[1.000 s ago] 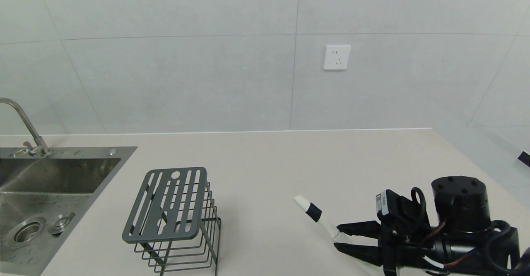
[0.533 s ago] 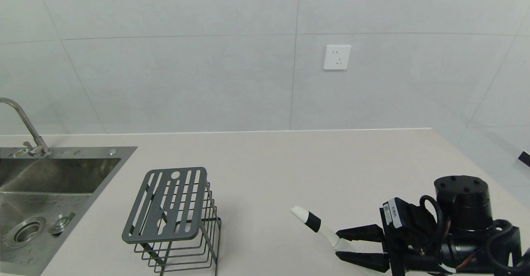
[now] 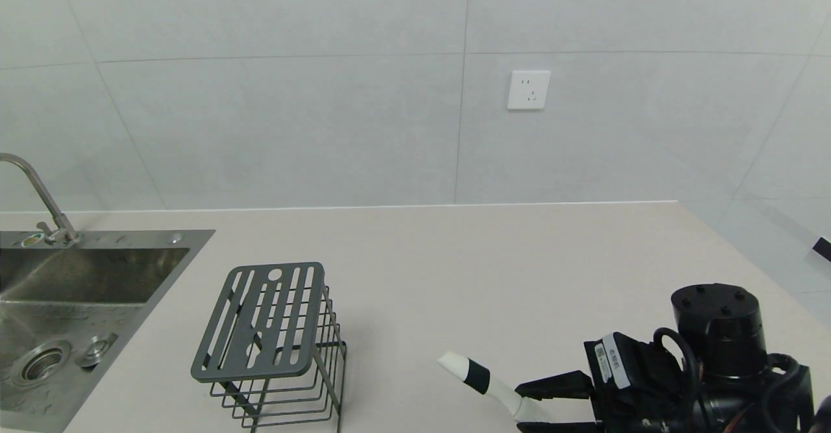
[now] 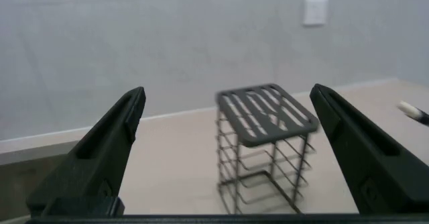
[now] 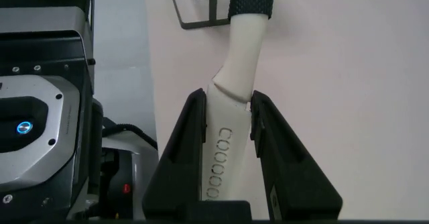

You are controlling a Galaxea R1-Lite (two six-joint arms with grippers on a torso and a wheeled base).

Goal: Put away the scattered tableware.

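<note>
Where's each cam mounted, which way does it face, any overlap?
Head view: on the head, facing forward and down over counter and sink; right gripper shows.
Left wrist view: on the left wrist, facing the wire rack; open left gripper frames it.
Right wrist view: looks along the right gripper, shut on the white utensil.
Shared: all three show wire rack and white utensil.

Matt dark metal rack [image 3: 262, 321], brushed steel sink [image 3: 97, 271], smooth white plastic utensil handle [image 3: 498, 392], matt pale countertop [image 3: 519, 258]
</note>
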